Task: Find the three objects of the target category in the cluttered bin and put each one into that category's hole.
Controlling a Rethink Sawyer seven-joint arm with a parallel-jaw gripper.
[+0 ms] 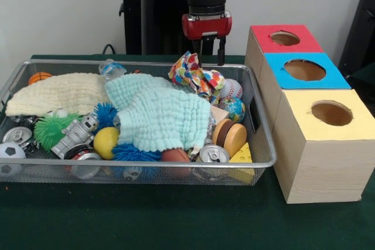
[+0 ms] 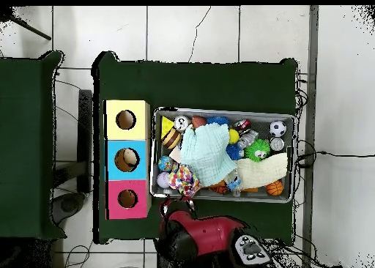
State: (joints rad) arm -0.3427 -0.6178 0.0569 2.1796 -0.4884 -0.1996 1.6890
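In the front view, you are seeing the gripper [image 1: 210, 52] hanging with fingers spread, empty, above the bin's [image 1: 266, 150] far edge, beside the red box [image 1: 263, 42]. The bin is holding cloths, cans and balls; the baseball [image 1: 231, 88] is lying just below the gripper. Overhead, the gripper [image 2: 178, 203] is sitting at the bin's [image 2: 223, 112] robot-side edge, near the baseball [image 2: 163, 179].

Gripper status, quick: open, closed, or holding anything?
Gripper: open, holding nothing, fingers hanging apart just above the multicolored spotted cloth at the far edge of the wire bin.
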